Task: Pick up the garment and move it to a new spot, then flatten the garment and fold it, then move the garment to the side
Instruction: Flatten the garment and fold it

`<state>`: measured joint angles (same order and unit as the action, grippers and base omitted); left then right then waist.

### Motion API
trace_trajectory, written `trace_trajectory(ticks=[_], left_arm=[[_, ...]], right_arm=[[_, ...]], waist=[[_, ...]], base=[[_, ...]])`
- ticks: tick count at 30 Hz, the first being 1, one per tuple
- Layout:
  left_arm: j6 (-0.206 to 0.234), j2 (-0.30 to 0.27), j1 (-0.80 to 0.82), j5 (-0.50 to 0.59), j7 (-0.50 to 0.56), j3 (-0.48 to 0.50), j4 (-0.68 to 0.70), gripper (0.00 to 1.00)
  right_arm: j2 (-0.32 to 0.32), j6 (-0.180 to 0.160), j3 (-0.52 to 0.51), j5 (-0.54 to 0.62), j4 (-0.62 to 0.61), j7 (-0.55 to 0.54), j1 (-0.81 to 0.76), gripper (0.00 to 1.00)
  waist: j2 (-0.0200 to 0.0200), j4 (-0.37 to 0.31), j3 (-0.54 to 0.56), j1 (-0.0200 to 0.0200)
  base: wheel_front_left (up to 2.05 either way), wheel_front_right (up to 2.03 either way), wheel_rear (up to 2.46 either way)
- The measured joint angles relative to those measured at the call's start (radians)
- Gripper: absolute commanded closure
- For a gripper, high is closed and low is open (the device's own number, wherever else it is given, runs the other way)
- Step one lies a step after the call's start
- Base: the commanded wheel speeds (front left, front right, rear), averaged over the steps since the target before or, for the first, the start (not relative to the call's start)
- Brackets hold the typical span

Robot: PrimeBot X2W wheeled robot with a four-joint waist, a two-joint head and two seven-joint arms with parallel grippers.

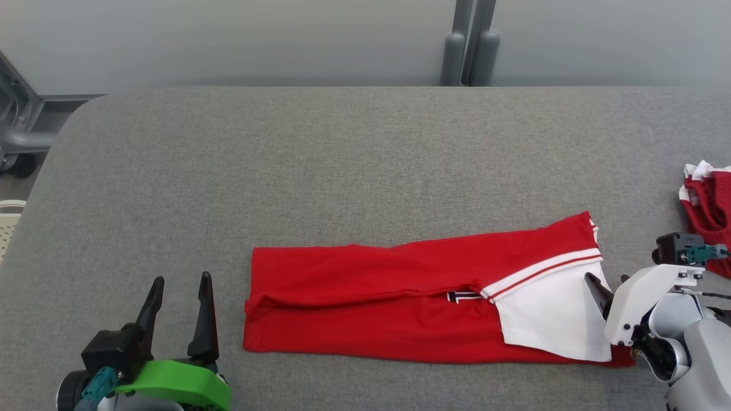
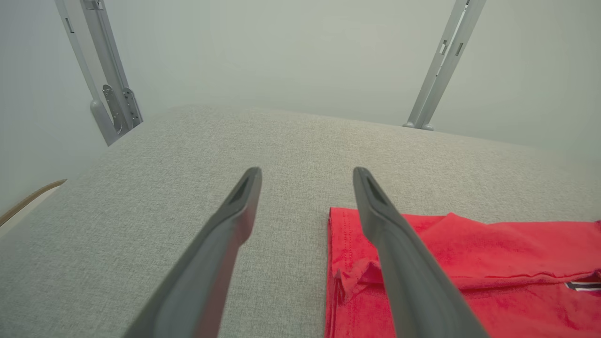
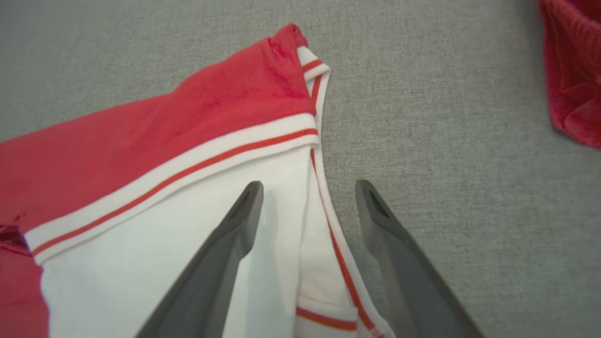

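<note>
Item: garment (image 1: 400,297), red knit with a white panel and red-striped white trim.

Location: middle-front of grey bench (image 1: 342,171); laid flat as a long band, already doubled lengthwise, white panel at the right end.

Handling, by estimate: light, soft, limp; no stiffness to hold shape once lifted; apt to sag, unfold or drag on the bench cloth. Not fragile, not slippery.

Hold points, by estimate: both short ends, pinched through all layers at the corners; ribbed trim at the right end likely the firmest bite.

Left tool (image 1: 181,278): spread wide, grasping nothing, just beside the garment's left end.

Right tool (image 1: 605,278): spread wide, grasping nothing, astride the edge of the white panel; contact with cloth not discernible.

Also present: second red garment (image 1: 711,200), bunched at the bench's far right, apart from the first.
</note>
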<state>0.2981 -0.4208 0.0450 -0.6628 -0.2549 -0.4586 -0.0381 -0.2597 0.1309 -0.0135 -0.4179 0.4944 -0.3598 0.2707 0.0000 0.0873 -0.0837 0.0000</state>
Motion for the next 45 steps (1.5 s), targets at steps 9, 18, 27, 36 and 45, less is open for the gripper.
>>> trace_trajectory(ticks=[9,18,27,36,45], left_arm=[[-0.002,0.009,0.001,0.000,-0.002,0.001,-0.004,0.00],[-0.005,0.016,-0.001,0.005,-0.003,0.002,-0.007,0.00],[-0.007,0.016,-0.003,0.006,-0.003,0.004,-0.009,0.00],[-0.004,0.016,-0.014,0.008,-0.003,0.017,-0.003,0.00],[0.001,0.018,-0.029,0.013,-0.006,0.031,0.005,0.00]], right_arm=[[-0.020,0.000,0.054,-0.022,0.148,-0.044,0.074,0.00],[-0.053,-0.001,0.163,-0.031,0.175,-0.065,0.088,0.00],[-0.058,0.001,0.205,0.019,0.222,-0.031,0.107,1.00],[-0.063,0.002,0.145,0.027,0.253,0.047,0.133,1.00],[-0.130,0.001,0.097,-0.010,0.151,0.027,0.118,1.00]], waist=[[0.0000,0.054,-0.008,0.0000],[0.0000,0.068,0.002,0.0000],[0.0000,0.061,0.011,0.0000],[0.0000,0.022,0.020,0.0000],[0.0000,-0.044,0.036,0.0000]], base=[[0.00,0.00,0.00],[0.00,0.00,0.00],[0.00,0.00,0.00],[0.00,0.00,0.00],[0.00,0.00,0.00]])
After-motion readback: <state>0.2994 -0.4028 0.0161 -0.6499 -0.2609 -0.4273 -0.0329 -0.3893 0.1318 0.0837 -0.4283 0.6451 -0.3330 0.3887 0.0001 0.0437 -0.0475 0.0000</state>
